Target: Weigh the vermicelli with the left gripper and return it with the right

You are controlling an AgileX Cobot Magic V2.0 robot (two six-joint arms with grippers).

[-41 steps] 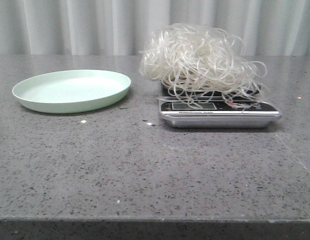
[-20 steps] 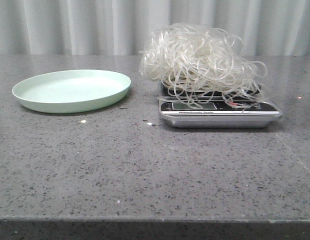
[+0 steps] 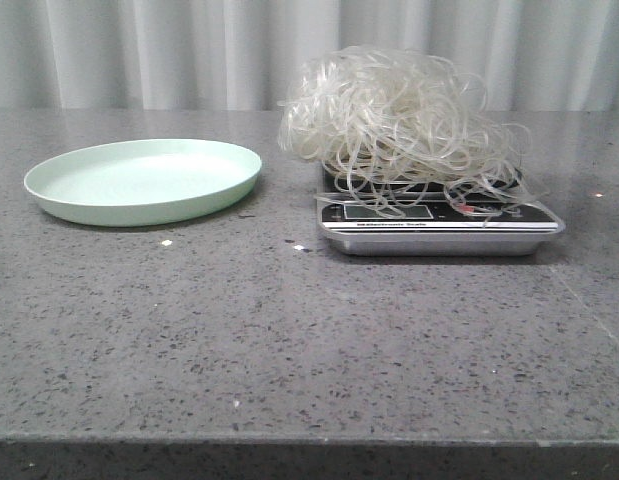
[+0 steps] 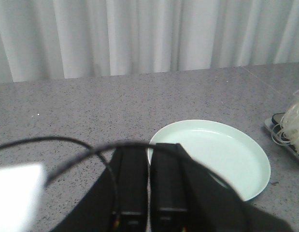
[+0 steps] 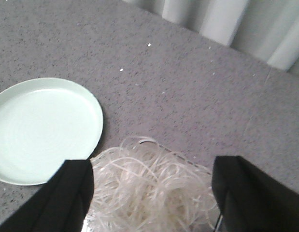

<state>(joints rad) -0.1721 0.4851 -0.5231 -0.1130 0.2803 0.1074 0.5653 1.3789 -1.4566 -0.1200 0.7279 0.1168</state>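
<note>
Wide apart stand my right gripper's point(image 5: 151, 193) jaws, poised over the vermicelli point(image 3: 399, 120) heaped on the scale point(image 3: 439, 232); my left gripper point(image 4: 149, 183) sits pressed shut, empty, near the green plate point(image 3: 139, 205). Risk now, I'd say: loose strands drape over the scale's edge and display, so a shallow grab could shed noodles or drag the scale. Speckled grey stone table point(image 3: 289, 340), pale curtain point(image 3: 189, 50) behind.

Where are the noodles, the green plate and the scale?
noodles point(image 3: 394, 115), front view, middle of the heap
plate point(image 3: 144, 180), front view, bare inside
scale point(image 3: 439, 235), front view, front edge
</note>
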